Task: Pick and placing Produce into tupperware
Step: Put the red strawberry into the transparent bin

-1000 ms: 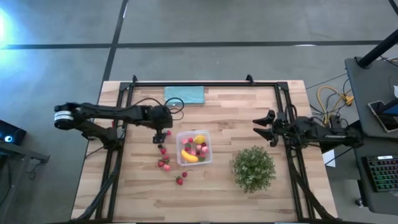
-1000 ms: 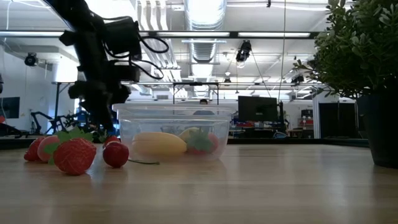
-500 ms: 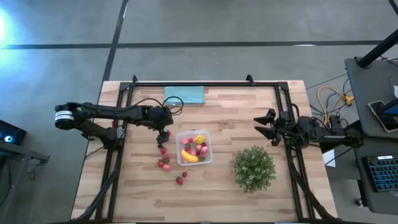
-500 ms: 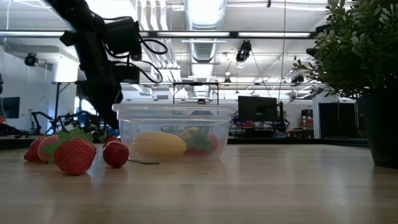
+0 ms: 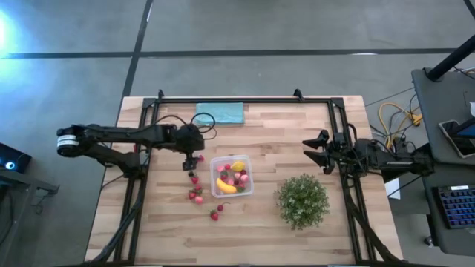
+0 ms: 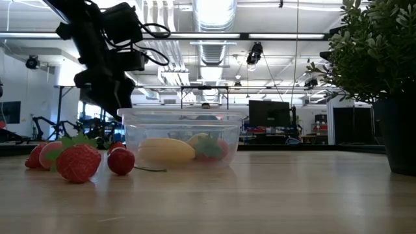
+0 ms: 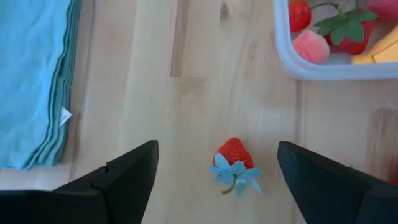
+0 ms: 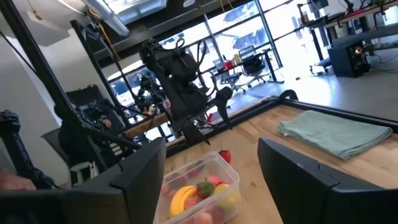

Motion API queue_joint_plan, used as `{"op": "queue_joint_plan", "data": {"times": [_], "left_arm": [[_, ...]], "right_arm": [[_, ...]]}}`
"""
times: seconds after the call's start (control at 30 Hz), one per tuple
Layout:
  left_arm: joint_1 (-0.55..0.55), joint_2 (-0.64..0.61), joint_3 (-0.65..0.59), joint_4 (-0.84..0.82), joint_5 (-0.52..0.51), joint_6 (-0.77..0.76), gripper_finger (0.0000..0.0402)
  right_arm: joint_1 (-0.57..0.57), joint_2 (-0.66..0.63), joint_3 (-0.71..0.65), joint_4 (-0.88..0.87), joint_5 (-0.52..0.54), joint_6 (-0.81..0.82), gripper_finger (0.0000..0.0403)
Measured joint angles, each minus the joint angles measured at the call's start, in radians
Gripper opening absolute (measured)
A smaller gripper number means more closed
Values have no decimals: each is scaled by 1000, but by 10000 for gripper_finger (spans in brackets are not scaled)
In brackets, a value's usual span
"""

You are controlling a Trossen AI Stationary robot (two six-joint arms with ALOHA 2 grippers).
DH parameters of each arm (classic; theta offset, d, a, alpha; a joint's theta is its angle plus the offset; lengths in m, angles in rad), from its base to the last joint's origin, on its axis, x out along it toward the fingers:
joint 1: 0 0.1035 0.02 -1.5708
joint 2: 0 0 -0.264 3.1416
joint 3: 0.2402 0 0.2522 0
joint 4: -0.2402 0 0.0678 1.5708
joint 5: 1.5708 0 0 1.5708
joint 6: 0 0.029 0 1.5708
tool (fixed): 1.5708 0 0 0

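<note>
left gripper (image 7: 214, 163) open, 1 strawberry (image 7: 234, 154) beneath

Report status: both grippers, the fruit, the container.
Left gripper open above a loose strawberry, empty. Right gripper open, parked at the table's right edge. Tupperware part filled; more strawberries lie loose beside it.

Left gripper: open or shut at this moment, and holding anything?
Open and empty: the left gripper has its fingers spread wide above a strawberry lying on the table.

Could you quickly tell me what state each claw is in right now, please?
Left claw: open, empty, above a strawberry.
Right claw: open, empty, waiting at the table's right edge.
</note>
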Motion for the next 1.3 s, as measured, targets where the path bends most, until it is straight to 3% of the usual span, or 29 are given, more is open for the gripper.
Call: {"op": "queue_joint_plan", "data": {"times": [0.17, 0.37, 0.63, 1.1, 1.3], "left_arm": [[0, 26, 0, 45, -3, -10, 314], [-2, 35, 4, 57, 16, -194, 314], [-11, 21, 3, -56, 12, -116, 314], [-34, 24, -2, -60, -29, 65, 314], [-34, 92, -3, -62, 100, 100, 301]], "right_arm": [[0, 0, 0, 0, 2, 0, 249], [0, 0, 0, 0, 2, 0, 243], [0, 0, 0, 0, 2, 0, 246], [0, 0, 0, 0, 2, 0, 246], [0, 0, 0, 0, 2, 0, 251]]}}
